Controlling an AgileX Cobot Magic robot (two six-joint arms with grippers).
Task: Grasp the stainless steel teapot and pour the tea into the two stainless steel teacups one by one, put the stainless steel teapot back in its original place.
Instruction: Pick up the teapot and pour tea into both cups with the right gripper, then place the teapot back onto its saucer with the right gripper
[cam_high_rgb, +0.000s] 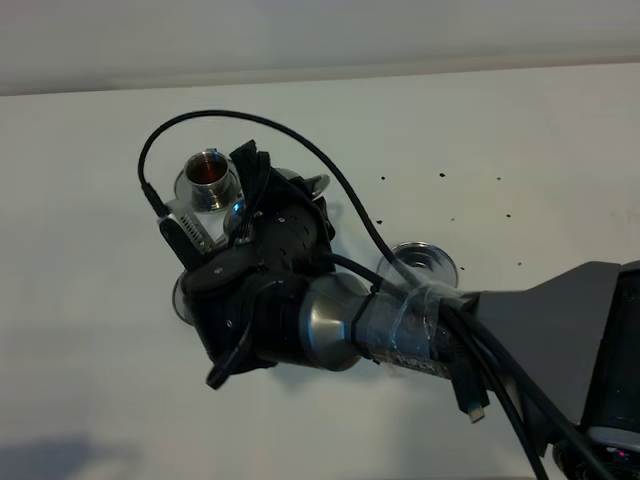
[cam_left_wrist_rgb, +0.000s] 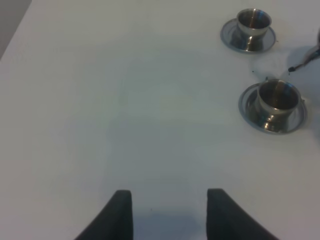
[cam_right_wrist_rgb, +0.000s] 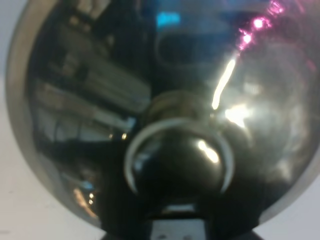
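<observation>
Steel teapot (cam_high_rgb: 300, 190) is largely hidden under the right arm (cam_high_rgb: 330, 320) in the high view, beside a teacup (cam_high_rgb: 209, 176) on the white tabletop (cam_high_rgb: 520, 140). Left fingers (cam_left_wrist_rgb: 120, 212) are seen parted over bare tabletop, both teacups (cam_left_wrist_rgb: 276, 101) nearby. Right wrist view is filled by the teapot's domed lid (cam_right_wrist_rgb: 175, 155); the right fingers are probably clenched on its handle.

From my high camera the stainless steel teapot (cam_high_rgb: 300, 195) is mostly hidden under the arm, but its shiny domed, knobbed lid (cam_right_wrist_rgb: 177, 157) fills my right wrist view. One teacup (cam_high_rgb: 208, 172) shows reddish tea inside, just beside the pot. Both small steel teacups sit upright on round saucers (cam_left_wrist_rgb: 227, 37), near each other on the white table.
</observation>
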